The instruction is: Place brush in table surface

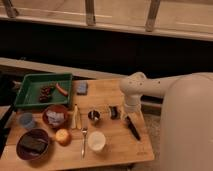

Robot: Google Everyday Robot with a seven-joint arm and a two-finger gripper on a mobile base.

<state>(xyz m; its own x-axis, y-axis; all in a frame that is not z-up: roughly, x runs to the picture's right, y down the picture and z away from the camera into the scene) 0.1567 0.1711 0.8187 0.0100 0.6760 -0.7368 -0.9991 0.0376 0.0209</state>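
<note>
The brush (133, 128), slim and black, lies flat on the light-brown wooden table surface (116, 150) near its right edge, pointing toward the front right. My gripper (128, 113) hangs at the end of the white arm (134, 86), just above the far end of the brush. I cannot see whether it touches the brush.
A green tray (30, 82) with a sausage (61, 89) stands at the back left. A blue sponge (82, 88), a metal cup (93, 115), a small dark object (115, 112), a cream utensil (75, 118), a fork (84, 141), a white cup (96, 141), bowls and a blue cup (26, 120) fill the left and middle.
</note>
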